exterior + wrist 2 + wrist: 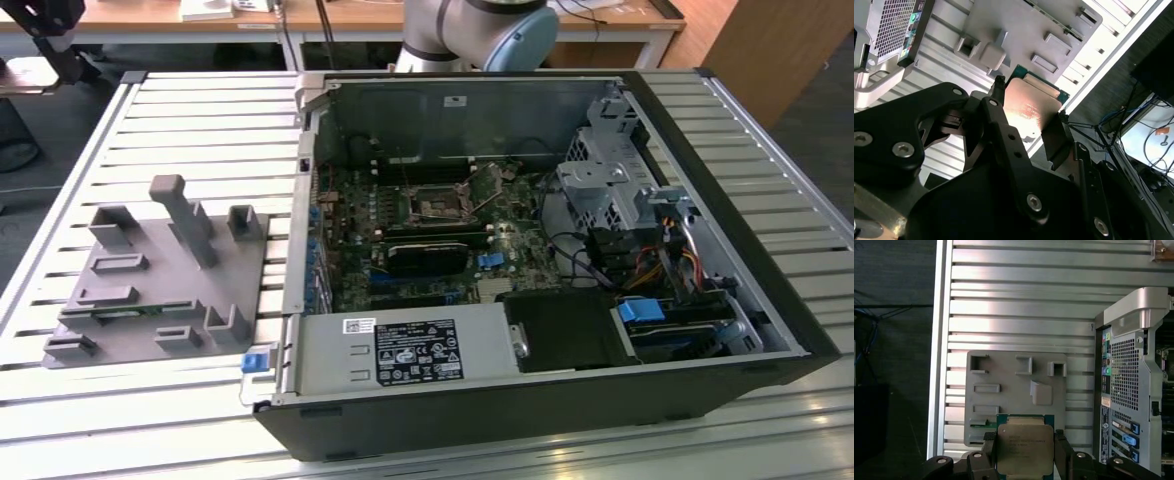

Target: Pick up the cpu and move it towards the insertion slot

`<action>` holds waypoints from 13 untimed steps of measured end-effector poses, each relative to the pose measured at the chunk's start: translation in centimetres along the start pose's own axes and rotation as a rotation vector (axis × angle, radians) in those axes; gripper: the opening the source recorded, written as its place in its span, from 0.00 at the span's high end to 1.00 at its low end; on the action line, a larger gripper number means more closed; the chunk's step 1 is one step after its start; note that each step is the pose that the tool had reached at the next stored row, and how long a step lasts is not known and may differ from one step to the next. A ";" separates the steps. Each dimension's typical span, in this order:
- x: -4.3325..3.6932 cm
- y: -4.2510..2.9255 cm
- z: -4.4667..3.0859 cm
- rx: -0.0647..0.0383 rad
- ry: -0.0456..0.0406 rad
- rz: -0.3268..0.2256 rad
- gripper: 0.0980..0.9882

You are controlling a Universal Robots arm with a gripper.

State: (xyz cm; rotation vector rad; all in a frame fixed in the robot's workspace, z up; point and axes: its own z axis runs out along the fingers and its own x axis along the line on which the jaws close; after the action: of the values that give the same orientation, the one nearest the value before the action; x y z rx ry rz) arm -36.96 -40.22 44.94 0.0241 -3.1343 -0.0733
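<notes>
The exterior view looks down steeply from above onto the open computer case [534,260] and the grey fixture plate [160,290] beside it. Both wrist views hover high over that plate [1014,390] [1024,35], sharing it, the slatted table [1019,300] and the case's rear panel [1121,390].

Cpu clamped in the gripper

The gripper [1029,107] pinches the cpu [1029,107] between two black fingers [999,87], above the grey plastic fixture plate [1019,30] lying on the slatted metal table [949,60].

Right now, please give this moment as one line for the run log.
gripper: shut on cpu | cpu: lifted, above grey holder | slot: empty, in open case
</notes>
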 end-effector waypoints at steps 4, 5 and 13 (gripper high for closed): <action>-0.84 -0.01 0.00 0.000 0.0001 0.000 0.50; -0.95 -0.01 0.00 0.000 0.0000 0.000 0.50; -1.78 -0.03 0.02 0.000 0.0001 0.000 0.50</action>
State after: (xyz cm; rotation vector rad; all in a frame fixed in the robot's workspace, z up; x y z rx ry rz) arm -35.18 -40.22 44.90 0.0241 -3.1343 -0.0731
